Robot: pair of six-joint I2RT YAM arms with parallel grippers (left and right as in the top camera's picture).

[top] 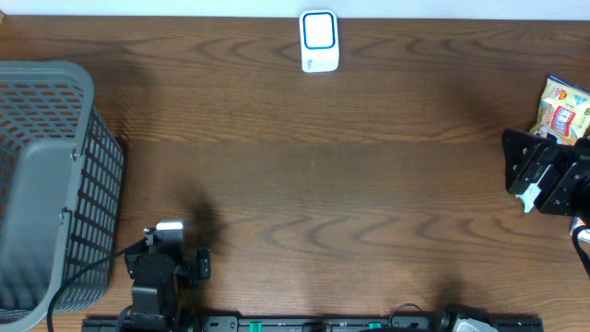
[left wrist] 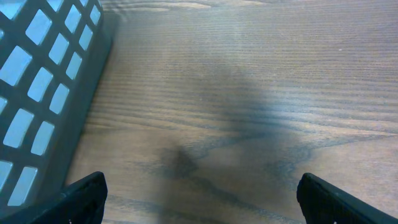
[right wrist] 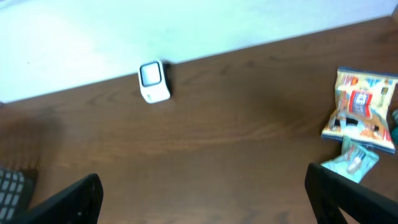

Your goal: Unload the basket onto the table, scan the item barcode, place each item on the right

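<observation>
The right gripper (right wrist: 202, 198), jaws spread and empty, is placed nearest the snack packet (right wrist: 362, 111), which lies ahead to its right on the table (top: 295, 184); the left gripper (left wrist: 199, 199), likewise released, is well apart.

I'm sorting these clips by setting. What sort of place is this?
Probably a mock shop checkout on a brown wooden table: a small white barcode scanner, a grey plastic mesh basket and an orange snack packet.
</observation>
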